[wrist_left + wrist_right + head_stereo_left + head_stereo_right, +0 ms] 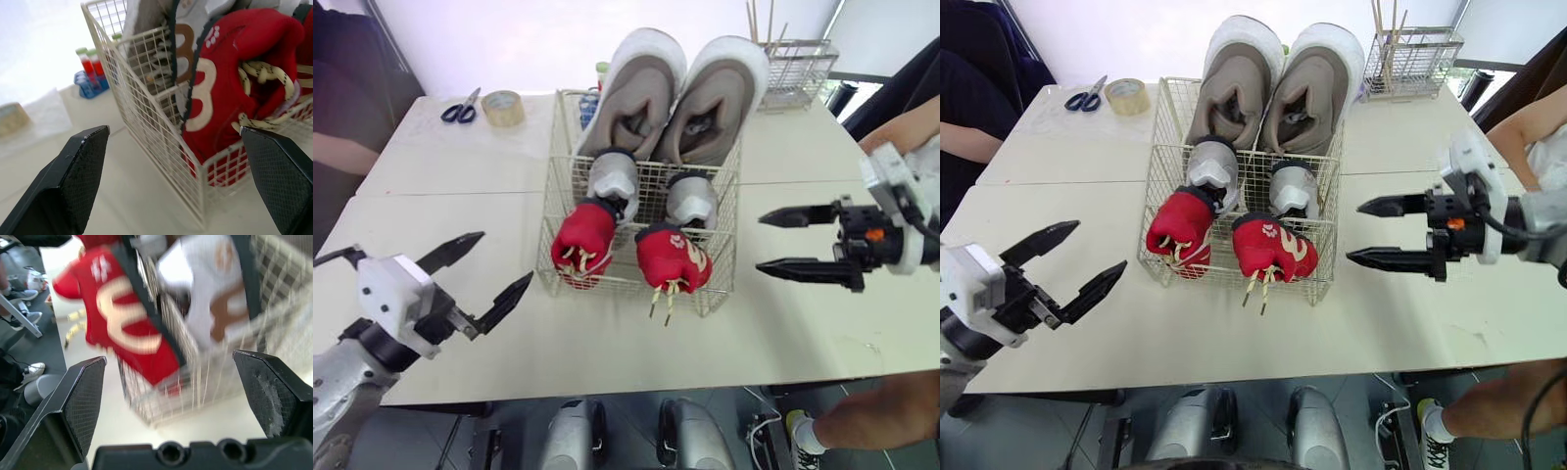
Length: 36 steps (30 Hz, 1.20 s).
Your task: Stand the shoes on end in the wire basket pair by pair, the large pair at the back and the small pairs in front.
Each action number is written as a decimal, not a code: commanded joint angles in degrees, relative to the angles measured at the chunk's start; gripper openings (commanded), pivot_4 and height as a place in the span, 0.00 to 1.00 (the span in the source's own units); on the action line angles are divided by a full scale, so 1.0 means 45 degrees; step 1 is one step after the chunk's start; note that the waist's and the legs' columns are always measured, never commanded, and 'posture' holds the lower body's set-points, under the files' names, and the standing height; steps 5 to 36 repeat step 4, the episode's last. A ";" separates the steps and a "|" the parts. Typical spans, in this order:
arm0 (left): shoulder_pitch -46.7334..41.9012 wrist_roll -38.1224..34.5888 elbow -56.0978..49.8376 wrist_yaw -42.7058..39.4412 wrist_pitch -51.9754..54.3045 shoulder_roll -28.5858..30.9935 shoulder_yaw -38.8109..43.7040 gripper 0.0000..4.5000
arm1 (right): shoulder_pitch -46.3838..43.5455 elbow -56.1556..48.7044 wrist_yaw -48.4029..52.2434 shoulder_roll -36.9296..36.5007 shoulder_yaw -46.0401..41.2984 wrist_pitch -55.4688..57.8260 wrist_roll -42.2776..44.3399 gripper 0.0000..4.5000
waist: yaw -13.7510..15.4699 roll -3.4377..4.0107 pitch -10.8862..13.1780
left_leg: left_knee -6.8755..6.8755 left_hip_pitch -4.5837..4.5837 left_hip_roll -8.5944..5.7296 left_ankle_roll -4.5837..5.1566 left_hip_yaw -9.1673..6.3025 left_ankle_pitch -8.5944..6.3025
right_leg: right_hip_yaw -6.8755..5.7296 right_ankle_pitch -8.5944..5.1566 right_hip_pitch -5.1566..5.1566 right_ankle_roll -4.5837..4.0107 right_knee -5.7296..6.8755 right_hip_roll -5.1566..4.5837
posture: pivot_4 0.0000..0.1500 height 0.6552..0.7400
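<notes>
Left gripper [504,257], fingers spread and empty, hovers at lower left; right gripper [761,243], likewise spread and empty, sits at right centre; between them the wire basket [560,186] holds the large pair [675,98] upright at the back, the grey pair [612,176] in the middle, and the red pair [582,240] in front.

The left gripper [504,257] is empty, its two black fingers spread wide and angled forward and toward the robot's right. It is carried on a white wrist housing [386,286] and a grey forearm [337,387]. The right gripper [761,243] is also empty. Its fingers are parted, held level one above the other, and point toward the robot's left from a black wrist block [860,241]. The two grippers are well apart.
</notes>
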 commanded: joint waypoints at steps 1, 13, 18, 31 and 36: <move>-0.0521 -0.0530 -0.0178 -0.0388 0.0494 0.0353 0.0393 0.99 | 0.1241 -0.1178 -0.0149 -0.0376 -0.1780 0.0333 0.0295 1.00 | 0.0031 0.0000 0.0000 | 0.0000 0.0002 0.0001 -0.0004 -0.0003 0.0002 | 0.0000 -0.0001 0.0001 -0.0002 0.0002 0.0003 | 1.00 1.00; -0.1064 -0.0409 0.0031 -0.0373 0.0987 0.0519 0.0212 0.99 | 0.2217 -0.1391 -0.0107 -0.0307 -0.2536 0.0269 0.0262 1.00 | 0.0021 0.0005 -0.0002 | 0.0002 0.0008 0.0000 -0.0015 -0.0009 0.0007 | 0.0001 -0.0004 0.0007 -0.0005 -0.0001 0.0007 | 1.00 1.00; -0.1064 -0.0409 0.0031 -0.0373 0.0987 0.0519 0.0212 0.99 | 0.2217 -0.1391 -0.0107 -0.0307 -0.2536 0.0269 0.0262 1.00 | 0.0021 0.0005 -0.0002 | 0.0002 0.0008 0.0000 -0.0015 -0.0009 0.0007 | 0.0001 -0.0004 0.0007 -0.0005 -0.0001 0.0007 | 1.00 1.00; -0.1064 -0.0409 0.0031 -0.0373 0.0987 0.0519 0.0212 0.99 | 0.2217 -0.1391 -0.0107 -0.0307 -0.2536 0.0269 0.0262 1.00 | 0.0021 0.0005 -0.0002 | 0.0002 0.0008 0.0000 -0.0015 -0.0009 0.0007 | 0.0001 -0.0004 0.0007 -0.0005 -0.0001 0.0007 | 1.00 1.00; -0.1064 -0.0409 0.0031 -0.0373 0.0987 0.0519 0.0212 0.99 | 0.2217 -0.1391 -0.0107 -0.0307 -0.2536 0.0269 0.0262 1.00 | 0.0021 0.0005 -0.0002 | 0.0002 0.0008 0.0000 -0.0015 -0.0009 0.0007 | 0.0001 -0.0004 0.0007 -0.0005 -0.0001 0.0007 | 1.00 1.00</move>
